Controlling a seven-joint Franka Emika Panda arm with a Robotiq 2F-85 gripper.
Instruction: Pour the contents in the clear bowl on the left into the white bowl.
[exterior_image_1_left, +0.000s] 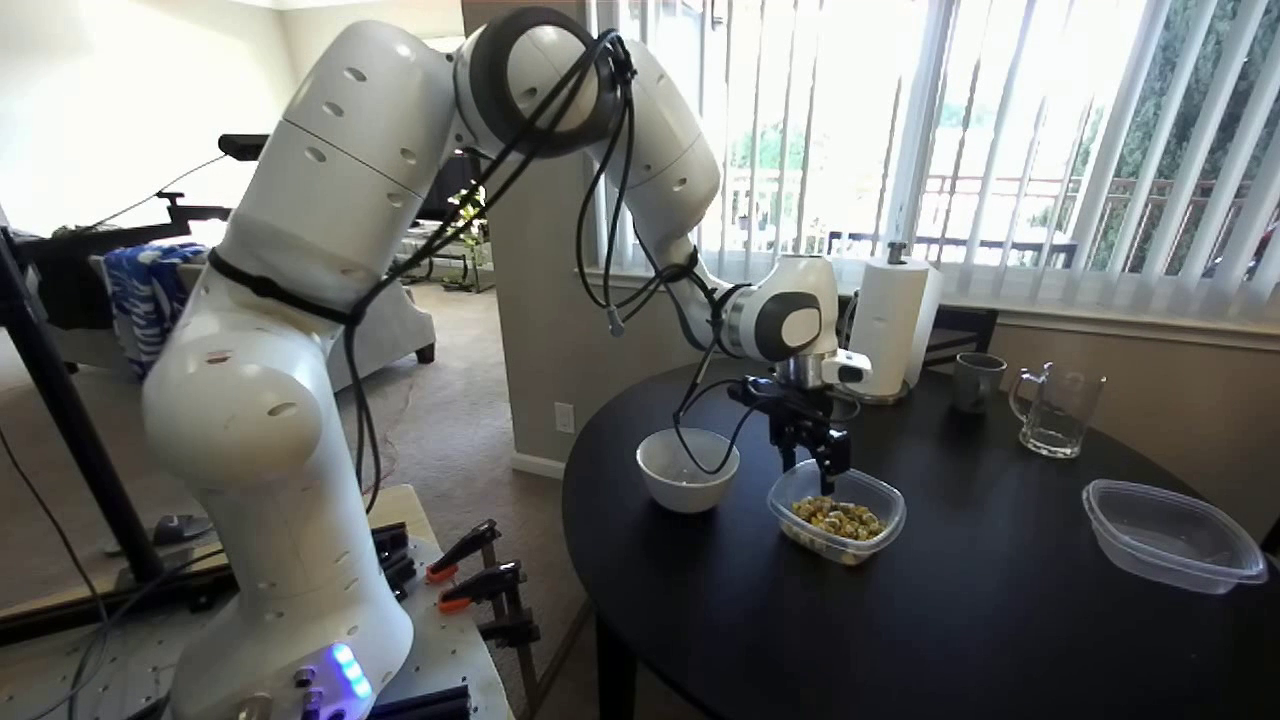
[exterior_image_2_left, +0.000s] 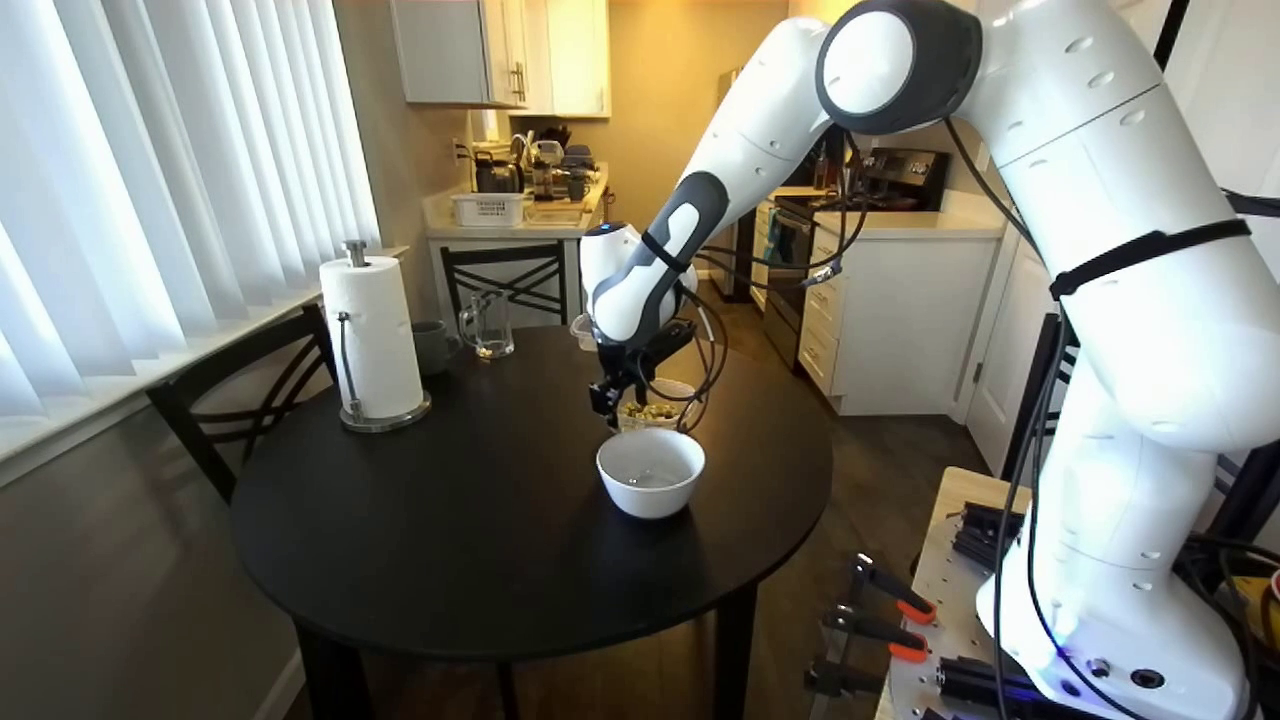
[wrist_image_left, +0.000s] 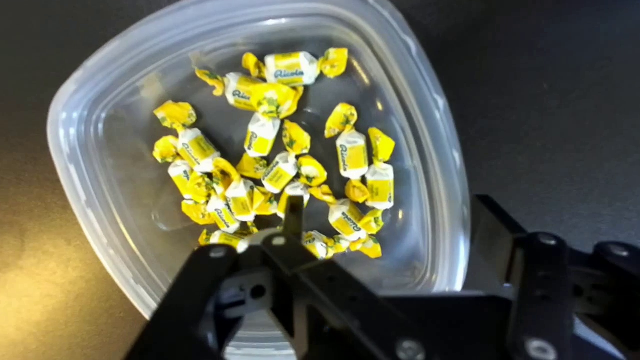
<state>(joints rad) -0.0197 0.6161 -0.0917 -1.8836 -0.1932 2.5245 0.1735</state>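
The clear bowl (exterior_image_1_left: 893, 512) stands upright on the dark round table. It holds the contents (exterior_image_1_left: 838, 518), which in the wrist view are candies in yellow-and-white wrappers (wrist_image_left: 280, 172). The white bowl (exterior_image_1_left: 688, 478) stands beside it, nearer the robot's base. In an exterior view the white bowl (exterior_image_2_left: 650, 485) stands in front of the clear bowl and partly hides it. My gripper (exterior_image_1_left: 808, 478) points down at the clear bowl's edge. In the wrist view the gripper (wrist_image_left: 387, 210) is open, one finger over the candies, the other outside the rim (wrist_image_left: 400, 80). Nothing is held.
A paper-towel roll (exterior_image_1_left: 885, 330), a grey cup (exterior_image_1_left: 977, 382) and a glass mug (exterior_image_1_left: 1060, 410) stand at the window side of the table. A wider, shallower clear container (exterior_image_1_left: 1170, 540) lies at the table's far end. Loose cables hang from the arm near the white bowl.
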